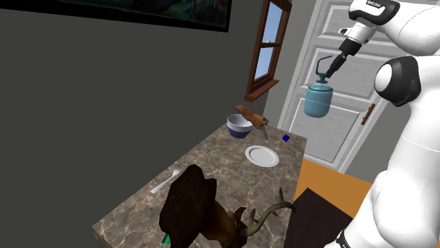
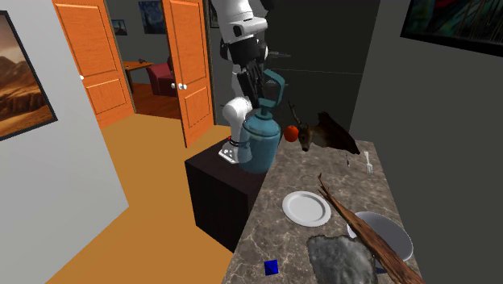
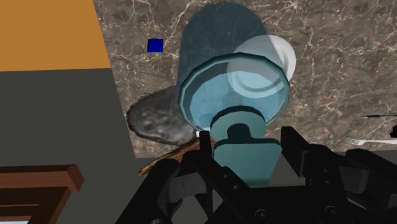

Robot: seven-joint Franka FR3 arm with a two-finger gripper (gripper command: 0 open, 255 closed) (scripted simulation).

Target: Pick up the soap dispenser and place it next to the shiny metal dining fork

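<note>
We found the gripper (image 1: 330, 69) clamped on the soap dispenser (image 1: 319, 100), its two black fingers (image 3: 202, 145) pressed against either side of the pump head. The dispenser was a teal bottle with a rounded body. It hung from the fingers clear of the table (image 1: 201, 165), touching nothing else.

We took the white plate (image 1: 262, 156) as our marker. The bottle was high above the plate's level and off to the plate's stand side, by the table edge nearest the dark stand (image 2: 214, 181). In the wrist view the plate's rim showed through the bottle's see-through body (its teal tint laid over the white).

The fork (image 1: 163, 184) lay flat on the marble-patterned top, well apart from the plate. It was on the side toward the mounted deer head (image 1: 208, 215), which sat at the table's end farthest from the plate. The fork looked pale, nearly white.

On the plate's opposite side from the fork stood a bowl (image 1: 240, 125), white with a blue band, near the plate but not touching it. A small blue cube (image 1: 285, 138) also sat near the plate, on that same side and close to the table's edge. A grey, rock-like lump (image 2: 342, 256) lay beside the bowl, on the blue cube's side, and a brown stick-like piece (image 2: 347, 211) crossed over it.
</note>
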